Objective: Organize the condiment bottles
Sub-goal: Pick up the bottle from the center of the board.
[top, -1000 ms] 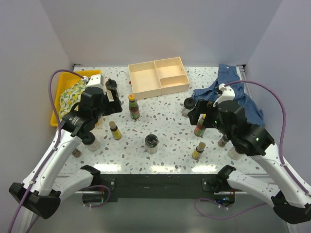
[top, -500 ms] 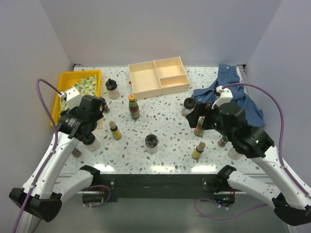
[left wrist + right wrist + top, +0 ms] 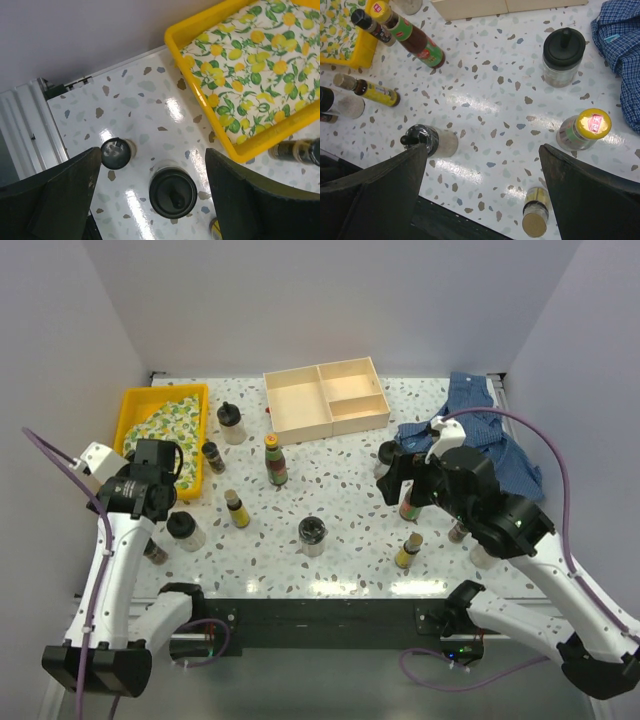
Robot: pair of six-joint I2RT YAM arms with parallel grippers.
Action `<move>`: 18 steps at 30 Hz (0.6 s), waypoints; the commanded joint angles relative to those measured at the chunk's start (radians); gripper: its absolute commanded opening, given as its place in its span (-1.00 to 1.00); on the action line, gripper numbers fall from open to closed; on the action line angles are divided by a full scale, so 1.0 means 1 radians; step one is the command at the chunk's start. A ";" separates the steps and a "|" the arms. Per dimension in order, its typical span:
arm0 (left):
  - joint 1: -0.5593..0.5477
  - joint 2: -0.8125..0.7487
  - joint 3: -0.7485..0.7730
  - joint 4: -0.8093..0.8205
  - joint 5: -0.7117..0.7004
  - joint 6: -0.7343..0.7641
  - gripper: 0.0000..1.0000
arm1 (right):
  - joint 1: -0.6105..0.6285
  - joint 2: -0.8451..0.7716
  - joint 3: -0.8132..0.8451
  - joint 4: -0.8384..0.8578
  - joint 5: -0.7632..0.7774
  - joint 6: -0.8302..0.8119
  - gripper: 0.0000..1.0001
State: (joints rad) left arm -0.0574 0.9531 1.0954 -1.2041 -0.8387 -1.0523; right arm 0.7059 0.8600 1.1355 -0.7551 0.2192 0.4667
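Note:
Several condiment bottles stand scattered on the speckled table. My left gripper (image 3: 160, 504) (image 3: 152, 152) hangs open above a clear black-lidded jar (image 3: 185, 530) (image 3: 173, 192), whose lid shows between the jaws without touching them. A small dark-capped bottle (image 3: 116, 153) stands just by the left finger. My right gripper (image 3: 400, 478) (image 3: 484, 148) is open over bare table. Around it stand a black-lidded jar (image 3: 429, 140), a yellow-capped sauce bottle (image 3: 583, 129) and a small tan-capped yellow bottle (image 3: 536, 212). An orange-capped red bottle (image 3: 275, 461) stands mid-table.
A pale wooden divided box (image 3: 325, 397) sits at the back centre. A yellow tray (image 3: 133, 405) with lemon-print cloth is back left, and a blue checked cloth (image 3: 490, 435) is back right. The table's left edge rail (image 3: 30, 130) is close to my left gripper.
My left arm has swung back from beside the jar near the tray, leftward and toward the near edge, to above the left jar. My right gripper has edged slightly left.

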 commanded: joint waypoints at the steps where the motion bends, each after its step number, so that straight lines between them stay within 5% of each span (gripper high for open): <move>1: 0.108 0.016 -0.008 -0.011 -0.063 -0.077 0.81 | -0.002 0.030 0.072 -0.023 -0.012 -0.039 0.96; 6: 0.261 0.026 -0.106 0.076 0.005 0.000 0.76 | 0.000 0.045 0.093 -0.064 -0.034 -0.027 0.94; 8: 0.306 0.042 -0.121 0.103 0.058 0.005 0.60 | -0.002 0.042 0.092 -0.072 -0.038 -0.016 0.94; 11: 0.327 0.056 -0.144 0.098 0.070 -0.040 0.43 | 0.000 0.036 0.092 -0.078 -0.041 0.000 0.93; 18: 0.350 0.073 -0.224 0.144 0.145 -0.052 0.42 | 0.000 0.031 0.093 -0.079 -0.067 0.020 0.92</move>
State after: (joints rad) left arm 0.2813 1.0172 0.9024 -1.1069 -0.7269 -1.0649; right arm 0.7059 0.9073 1.1908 -0.8249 0.1818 0.4721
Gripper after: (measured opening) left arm 0.711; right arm 0.962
